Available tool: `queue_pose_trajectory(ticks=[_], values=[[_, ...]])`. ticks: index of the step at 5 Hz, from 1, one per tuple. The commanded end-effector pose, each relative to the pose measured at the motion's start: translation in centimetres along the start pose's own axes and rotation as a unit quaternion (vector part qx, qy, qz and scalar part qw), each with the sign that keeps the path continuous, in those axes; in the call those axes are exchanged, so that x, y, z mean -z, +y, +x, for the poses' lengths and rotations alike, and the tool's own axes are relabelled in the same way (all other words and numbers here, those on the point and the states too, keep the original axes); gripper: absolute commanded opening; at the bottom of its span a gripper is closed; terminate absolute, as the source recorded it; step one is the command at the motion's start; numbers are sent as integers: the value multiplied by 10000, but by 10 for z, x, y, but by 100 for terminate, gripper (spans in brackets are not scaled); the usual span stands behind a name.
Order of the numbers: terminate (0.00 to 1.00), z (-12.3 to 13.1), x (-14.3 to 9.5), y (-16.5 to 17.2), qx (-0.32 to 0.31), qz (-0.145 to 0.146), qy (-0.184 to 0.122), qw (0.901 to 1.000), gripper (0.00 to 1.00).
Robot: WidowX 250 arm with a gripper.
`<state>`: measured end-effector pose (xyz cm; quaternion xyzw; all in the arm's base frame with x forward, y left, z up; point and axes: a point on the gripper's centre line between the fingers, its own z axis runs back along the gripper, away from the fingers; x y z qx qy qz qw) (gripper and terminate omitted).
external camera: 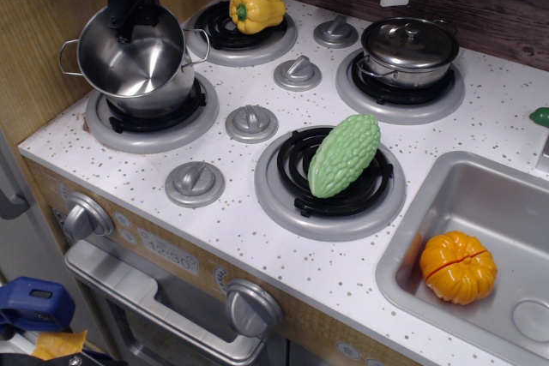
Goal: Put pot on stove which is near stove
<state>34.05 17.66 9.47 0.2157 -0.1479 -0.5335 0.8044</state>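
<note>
One view only, and it looks down at an angle from above the front of the toy kitchen, facing the dark back wall. It sits fairly near: the speckled counter (257, 237) fills most of the picture, with the oven front along the lower left edge. The sink (446, 212) is cut off at the right, and the black arm runs out past the top left.
</note>
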Motion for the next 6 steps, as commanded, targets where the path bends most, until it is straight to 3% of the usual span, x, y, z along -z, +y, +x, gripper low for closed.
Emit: queue_pose_trajectory(ticks=[1,5,6], values=[[0,-5,-12,10,79,253,-195,9995,100],[0,-5,-12,10,79,253,-195,9995,100],[100,-5,-12,10,79,253,-195,9995,100]])
